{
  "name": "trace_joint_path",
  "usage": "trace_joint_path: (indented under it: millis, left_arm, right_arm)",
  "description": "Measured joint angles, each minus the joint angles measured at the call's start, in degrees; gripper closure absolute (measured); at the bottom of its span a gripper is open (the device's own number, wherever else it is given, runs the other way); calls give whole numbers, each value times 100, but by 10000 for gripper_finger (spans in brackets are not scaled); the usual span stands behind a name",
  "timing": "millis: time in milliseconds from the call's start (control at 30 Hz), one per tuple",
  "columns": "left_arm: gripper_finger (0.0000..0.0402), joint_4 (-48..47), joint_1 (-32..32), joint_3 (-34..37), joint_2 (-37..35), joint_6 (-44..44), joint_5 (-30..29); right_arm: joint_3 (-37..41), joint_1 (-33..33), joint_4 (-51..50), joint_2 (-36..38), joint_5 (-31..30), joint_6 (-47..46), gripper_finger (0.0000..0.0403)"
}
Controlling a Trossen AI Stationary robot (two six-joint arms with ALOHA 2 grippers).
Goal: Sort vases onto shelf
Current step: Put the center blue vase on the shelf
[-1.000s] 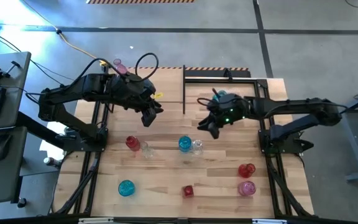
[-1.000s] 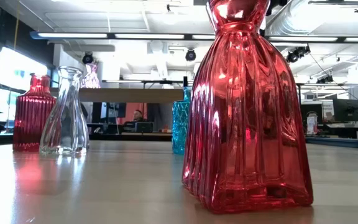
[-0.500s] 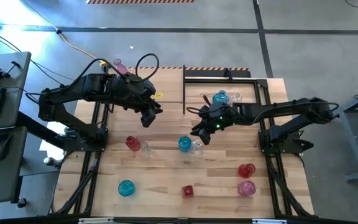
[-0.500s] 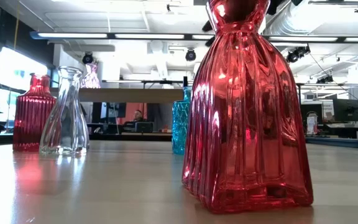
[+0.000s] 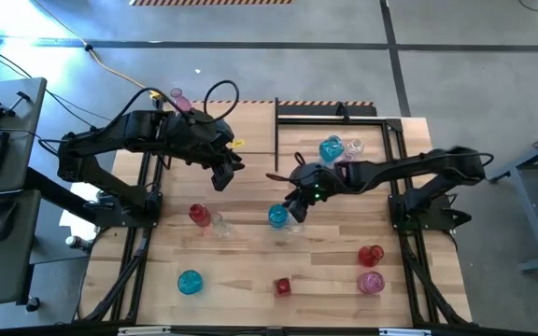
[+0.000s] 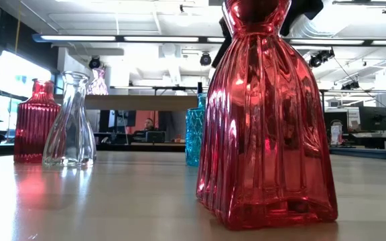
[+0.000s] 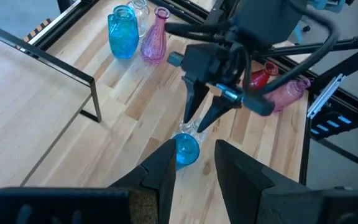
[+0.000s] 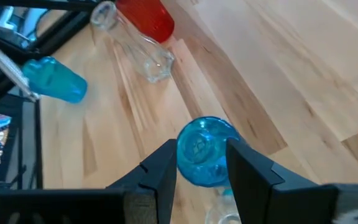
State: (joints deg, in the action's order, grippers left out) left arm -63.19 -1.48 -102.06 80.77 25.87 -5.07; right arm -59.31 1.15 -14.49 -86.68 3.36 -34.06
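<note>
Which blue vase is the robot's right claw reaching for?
The blue vase mid-table, beside a clear vase. The open right gripper hangs just over the pair; the other blue vases stand beside the shelf and near the table's front-left.

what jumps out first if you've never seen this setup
In the low view a big ribbed red vase fills the foreground, standing upright on the tabletop. From above, the right gripper hangs with open fingers over a blue vase and a clear vase at mid-table, while the left gripper waits to the left of them. Three more vases, a blue vase on the tabletop among them, stand near the shelf.
</note>
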Motion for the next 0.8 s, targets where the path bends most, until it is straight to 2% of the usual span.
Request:
trace_joint_path:
  millis: [333,800]
  left_arm:
    - [301,1,0,0,0,4,-1]
    - [301,1,0,0,0,2,-1]
  right_arm:
    - [0,129,185,-314,-57,1,286]
    - [0,126,241,-332,-235,1,286]
